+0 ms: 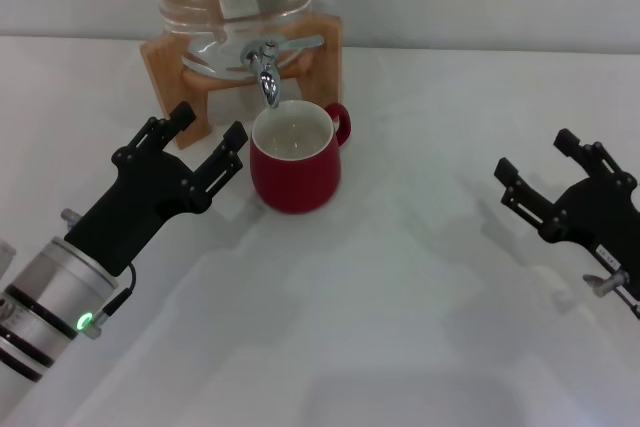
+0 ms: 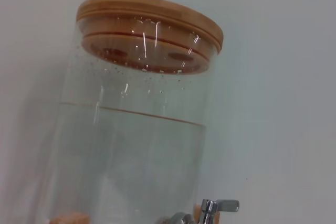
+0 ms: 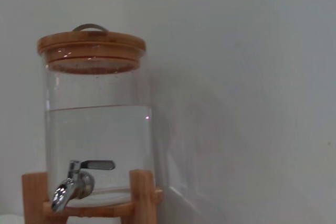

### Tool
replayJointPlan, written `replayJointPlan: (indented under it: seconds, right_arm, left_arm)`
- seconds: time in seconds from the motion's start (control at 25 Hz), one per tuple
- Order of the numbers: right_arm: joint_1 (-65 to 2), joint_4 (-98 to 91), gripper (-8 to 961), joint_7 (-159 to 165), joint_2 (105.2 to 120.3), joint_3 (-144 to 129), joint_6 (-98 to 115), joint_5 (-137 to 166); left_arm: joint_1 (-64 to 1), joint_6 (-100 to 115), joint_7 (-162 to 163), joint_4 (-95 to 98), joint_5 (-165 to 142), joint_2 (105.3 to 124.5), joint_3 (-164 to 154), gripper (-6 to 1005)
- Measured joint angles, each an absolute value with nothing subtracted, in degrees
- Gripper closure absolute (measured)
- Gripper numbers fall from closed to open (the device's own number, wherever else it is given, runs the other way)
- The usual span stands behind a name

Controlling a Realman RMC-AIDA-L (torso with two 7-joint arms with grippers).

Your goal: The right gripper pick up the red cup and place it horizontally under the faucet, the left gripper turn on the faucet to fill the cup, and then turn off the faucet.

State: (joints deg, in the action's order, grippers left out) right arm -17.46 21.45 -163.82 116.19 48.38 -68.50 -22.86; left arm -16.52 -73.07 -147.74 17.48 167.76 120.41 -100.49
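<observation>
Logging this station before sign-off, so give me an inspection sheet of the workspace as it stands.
Surface: white table, bare in front.
Job's things: red cup upright under the faucet spout, handle toward the robot's right; liquid inside, level unclear. Glass jar holds water, wooden lid on, in wooden stand.
Clutter: nothing seen.
Grippers: left gripper open, just left of the cup, not touching it; right gripper open, well off to the right, holding nothing.
Cables: thin black wire by the left wrist's green light.
Surroundings: plain white wall.
</observation>
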Motion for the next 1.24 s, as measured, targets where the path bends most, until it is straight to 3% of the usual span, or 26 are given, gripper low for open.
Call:
replayJointPlan:
  seconds: [1.24]
  right_arm:
    - [-17.6,21.3,95,-163.8,116.19,47.9,-68.6,-22.9]
  left_arm:
    - [-17.0,-73.3,-147.7,17.0,167.8,120.32,-100.5,243]
